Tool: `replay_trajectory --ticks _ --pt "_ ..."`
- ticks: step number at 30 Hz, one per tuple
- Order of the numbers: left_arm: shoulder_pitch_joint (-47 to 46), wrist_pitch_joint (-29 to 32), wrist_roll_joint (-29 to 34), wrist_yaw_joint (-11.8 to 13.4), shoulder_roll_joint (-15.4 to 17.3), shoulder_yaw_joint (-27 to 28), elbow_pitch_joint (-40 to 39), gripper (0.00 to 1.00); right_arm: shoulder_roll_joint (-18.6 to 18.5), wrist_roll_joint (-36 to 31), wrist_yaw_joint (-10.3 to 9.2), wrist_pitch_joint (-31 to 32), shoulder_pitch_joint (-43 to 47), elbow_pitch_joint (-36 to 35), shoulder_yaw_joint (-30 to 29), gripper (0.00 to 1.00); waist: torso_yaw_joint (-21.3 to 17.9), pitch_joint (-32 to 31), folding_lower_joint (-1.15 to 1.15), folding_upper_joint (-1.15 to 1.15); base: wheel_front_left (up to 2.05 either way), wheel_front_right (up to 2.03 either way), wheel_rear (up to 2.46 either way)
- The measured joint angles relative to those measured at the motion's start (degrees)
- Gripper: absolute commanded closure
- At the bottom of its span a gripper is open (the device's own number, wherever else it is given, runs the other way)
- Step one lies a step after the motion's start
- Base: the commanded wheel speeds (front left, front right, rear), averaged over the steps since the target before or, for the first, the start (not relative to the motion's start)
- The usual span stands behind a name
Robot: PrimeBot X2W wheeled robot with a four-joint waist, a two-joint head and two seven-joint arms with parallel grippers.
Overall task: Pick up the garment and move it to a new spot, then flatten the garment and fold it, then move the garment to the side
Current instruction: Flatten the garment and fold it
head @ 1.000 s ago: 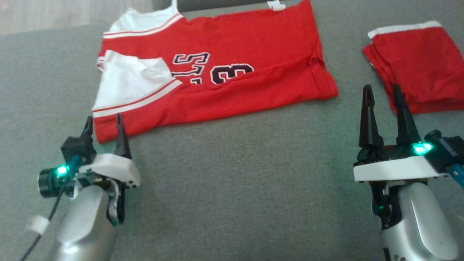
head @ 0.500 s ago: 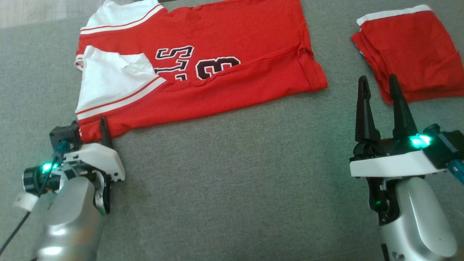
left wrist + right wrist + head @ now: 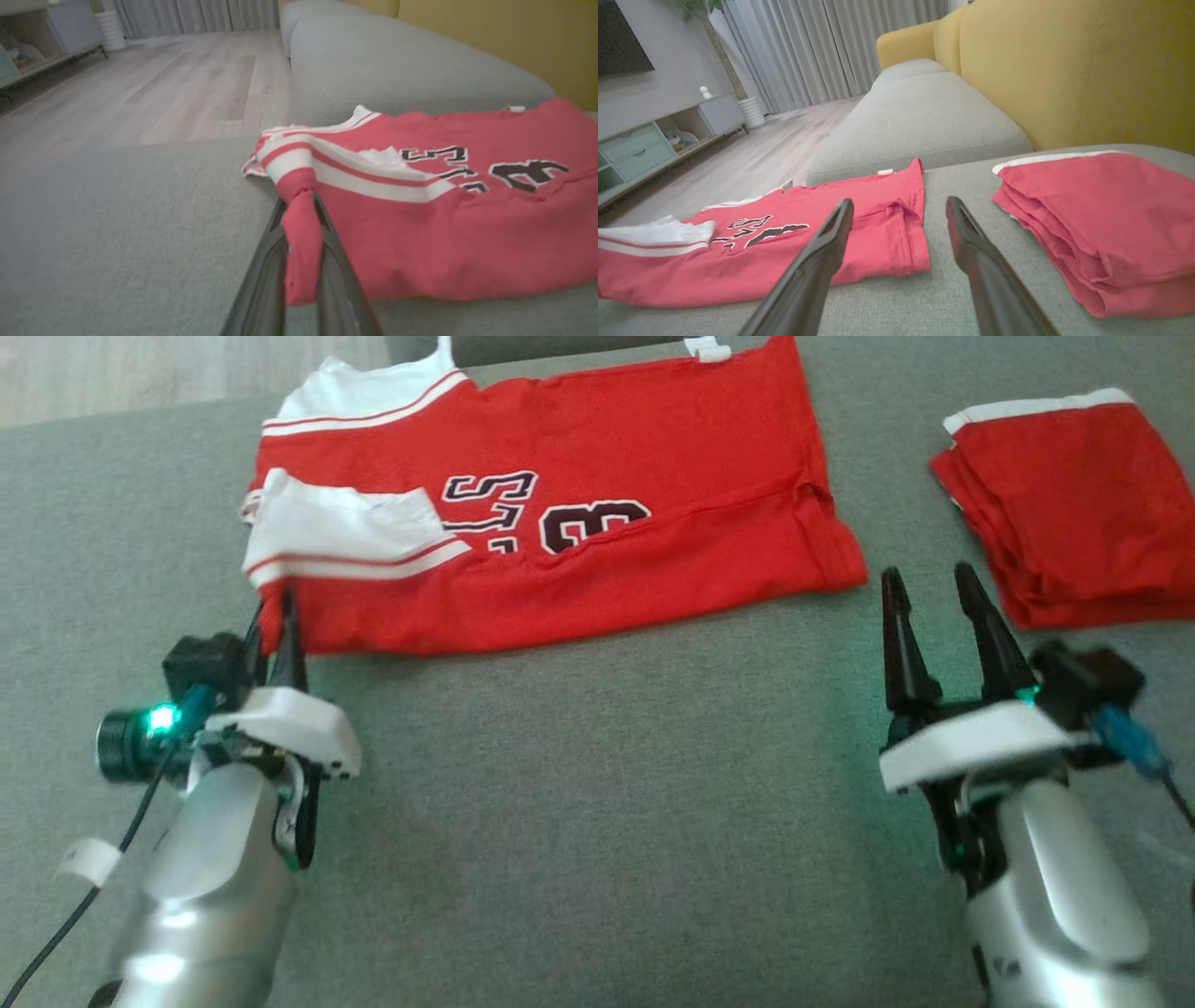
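Note:
The garment (image 3: 597, 551) is a red jersey with white sleeves and dark numbers, spread on the grey cushion (image 3: 597, 784) at the top middle of the head view. My left gripper (image 3: 273, 616) is shut on the garment's near left corner, lifting it a little. In the left wrist view the red cloth (image 3: 301, 233) is pinched between my left gripper (image 3: 299, 205) fingers. My right gripper (image 3: 924, 583) stands open above the cushion, just short of the garment's right hem. The right wrist view shows my right gripper (image 3: 899, 207) empty, with the garment (image 3: 784, 242) ahead on the left.
A folded red garment with a white band (image 3: 1064, 504) lies at the right, also in the right wrist view (image 3: 1101, 219). A yellow sofa back (image 3: 1064, 70) rises behind it. Beyond the cushion's far edge lies wooden floor (image 3: 140, 93), with a low cabinet (image 3: 654, 140).
My left gripper has closed on the garment's near left corner and lifted it, bunching the white sleeve. My right gripper has turned slightly left towards the garment's hem. The head camera shifted between frames.

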Motion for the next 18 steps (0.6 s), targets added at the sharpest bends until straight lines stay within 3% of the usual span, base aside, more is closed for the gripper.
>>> replay_trajectory --ticks 7,18 --pt "-1.0 -0.9 1.8 -0.4 0.1 -1.9 -5.9 1.0 0.0 -2.7 0.0 9.1 -8.4 10.2 -1.6 0.0 1.1 0.5 0.0 0.0 0.0 0.0 0.0" --pt "-1.5 -1.0 2.5 -0.5 -0.4 -4.1 -9.5 1.0 -0.2 -5.8 0.0 16.0 -19.9 29.0 -4.7 0.0 3.9 2.7 0.0 0.0 0.0 0.0 0.0"
